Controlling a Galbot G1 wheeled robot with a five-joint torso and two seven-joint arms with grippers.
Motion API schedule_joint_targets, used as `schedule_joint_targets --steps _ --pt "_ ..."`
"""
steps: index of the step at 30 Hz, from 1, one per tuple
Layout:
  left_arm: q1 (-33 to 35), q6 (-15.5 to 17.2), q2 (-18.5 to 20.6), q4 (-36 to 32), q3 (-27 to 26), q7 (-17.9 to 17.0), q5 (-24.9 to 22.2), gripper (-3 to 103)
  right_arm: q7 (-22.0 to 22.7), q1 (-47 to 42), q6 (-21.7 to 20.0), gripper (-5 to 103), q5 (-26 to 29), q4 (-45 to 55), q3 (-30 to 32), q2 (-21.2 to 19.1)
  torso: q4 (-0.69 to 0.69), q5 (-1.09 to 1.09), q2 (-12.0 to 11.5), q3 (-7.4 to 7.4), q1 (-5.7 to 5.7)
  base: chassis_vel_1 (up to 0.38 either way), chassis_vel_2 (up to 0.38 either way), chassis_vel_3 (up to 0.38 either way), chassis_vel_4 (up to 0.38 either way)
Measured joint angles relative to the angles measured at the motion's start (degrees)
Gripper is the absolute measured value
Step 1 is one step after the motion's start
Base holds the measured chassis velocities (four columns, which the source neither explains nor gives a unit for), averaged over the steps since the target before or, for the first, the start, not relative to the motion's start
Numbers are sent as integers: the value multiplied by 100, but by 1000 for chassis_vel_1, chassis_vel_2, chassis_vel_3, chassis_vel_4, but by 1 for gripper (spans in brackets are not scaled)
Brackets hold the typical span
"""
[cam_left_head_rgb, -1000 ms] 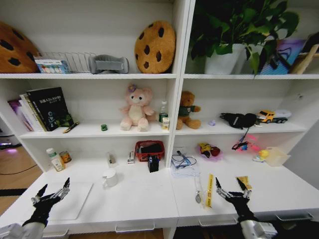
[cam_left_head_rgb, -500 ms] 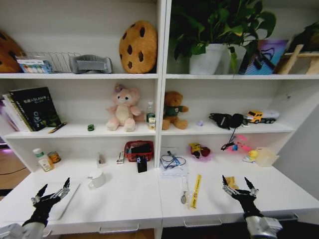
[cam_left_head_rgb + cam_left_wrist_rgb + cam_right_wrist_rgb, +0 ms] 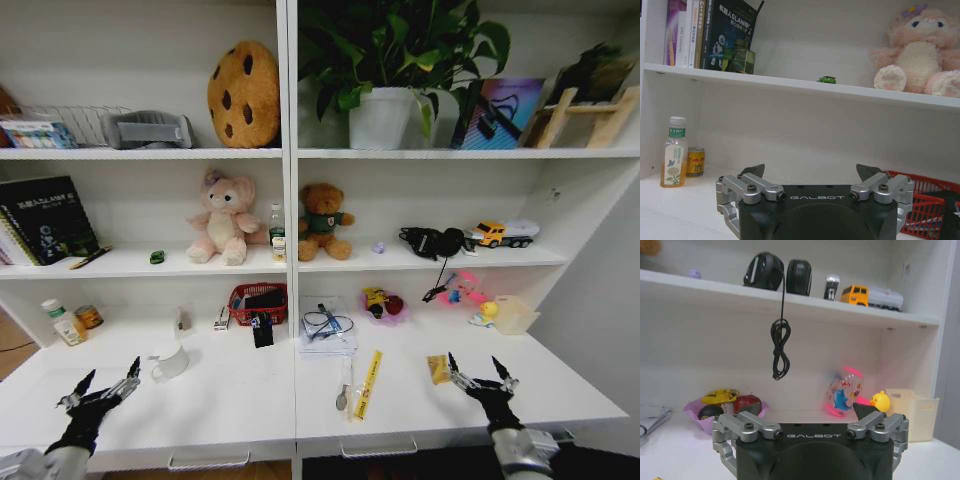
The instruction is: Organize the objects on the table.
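1. grippers first: left gripper [image 3: 100, 388] hovers low over the table [image 3: 240, 400] at about 7 o'clock in the head view, fingers spread and pinching nothing; right gripper [image 3: 482, 373] hovers at about 5 o'clock, also spread and empty. each wrist view shows the same wide gap between the fingertips.

2. step in hand, as i judge it: lining up for a first pick, nothing yet grasped. to do it well, the robot should square itself to the table so that a target sits between the open fingers before lowering.

3. nearest to the right gripper: a small yellow packet [image 3: 438, 368] just at its 10 o'clock, then the yellow ruler [image 3: 368, 369] and a spoon [image 3: 344, 388] lying side by side toward 9 o'clock. flat things call for a low, shallow approach.

4. nearest to the left gripper: the white mug [image 3: 169, 362] at its 1 o'clock, standing upright; i cannot tell whether anything is in it.

5. farther back: a small black box [image 3: 263, 330] stands in front of a red basket [image 3: 258, 302] holding dark items i cannot identify.

6. other holders: a pink bowl [image 3: 382, 305] with small toys at 12 o'clock of the ruler; a pale bin [image 3: 514, 314] at the right gripper's 12 o'clock, with a yellow duck [image 3: 487, 310] touching its side, contents hidden.

7. bottle [image 3: 56, 322] and can [image 3: 89, 316] stand at the left gripper's 11 o'clock.
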Motion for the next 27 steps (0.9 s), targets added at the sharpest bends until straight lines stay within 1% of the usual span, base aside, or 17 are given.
schedule_joint_targets --steps 1,2,3,4,5,6,7,12,13,17,18,20,21,24,26,27 --pt "0 0 0 0 0 0 0 100 17 148 -114 100 46 -77 -59 -16 1 0 0 0 0 0 0 0 0" --pt "0 0 0 0 0 0 0 100 31 494 -376 100 181 -249 -235 -69 2 -3 0 0 0 0 0 0 0" --pt "0 0 0 0 0 0 0 100 31 494 -376 100 181 -249 -235 -69 2 -3 0 0 0 0 0 0 0" --pt "0 0 0 0 0 -1 0 100 9 786 -519 100 236 -453 -432 -119 2 -4 0 0 0 0 0 0 0" --pt "0 0 0 0 0 0 0 100 -21 972 -556 100 238 -607 -548 -139 3 -2 0 0 0 0 0 0 0" --pt "0 0 0 0 0 0 0 100 -21 972 -556 100 238 -607 -548 -139 3 -2 0 0 0 0 0 0 0" --pt "0 0 0 0 0 -1 0 100 -37 1192 -617 100 238 -823 -707 -144 3 -2 0 0 0 0 0 0 0" --pt "0 0 0 0 0 -1 0 100 16 1605 -739 101 210 -1299 -886 -97 3 -1 0 0 0 0 0 0 0" --pt "0 0 0 0 0 -1 0 100 29 1654 -754 98 210 -1401 -905 -97 3 -2 0 0 1 0 0 0 0" --pt "0 0 0 0 0 -1 0 100 38 1702 -776 95 227 -1560 -937 -106 1 -2 -1 0 0 0 0 0 0" --pt "0 0 0 0 0 0 0 100 37 1704 -778 91 244 -1583 -946 -106 2 -2 0 0 0 0 0 0 0" --pt "0 0 0 0 0 0 0 100 11 1703 -779 80 265 -1632 -970 -101 2 -2 0 0 0 0 0 0 0" --pt "0 0 0 0 0 0 0 100 11 1703 -779 80 265 -1632 -970 -101 2 -2 0 0 0 0 0 0 0" --pt "0 0 0 0 0 -1 0 100 -2 1710 -778 64 257 -1653 -1001 -83 2 -2 0 0 0 0 0 0 0" --pt "0 0 0 0 0 0 0 100 -2 1717 -778 64 256 -1653 -1006 -81 1 -2 0 0 0 0 0 0 0" --pt "0 0 0 0 0 -1 0 100 -2 1723 -779 59 250 -1653 -1013 -81 2 -2 -1 0 0 0 0 0 0"
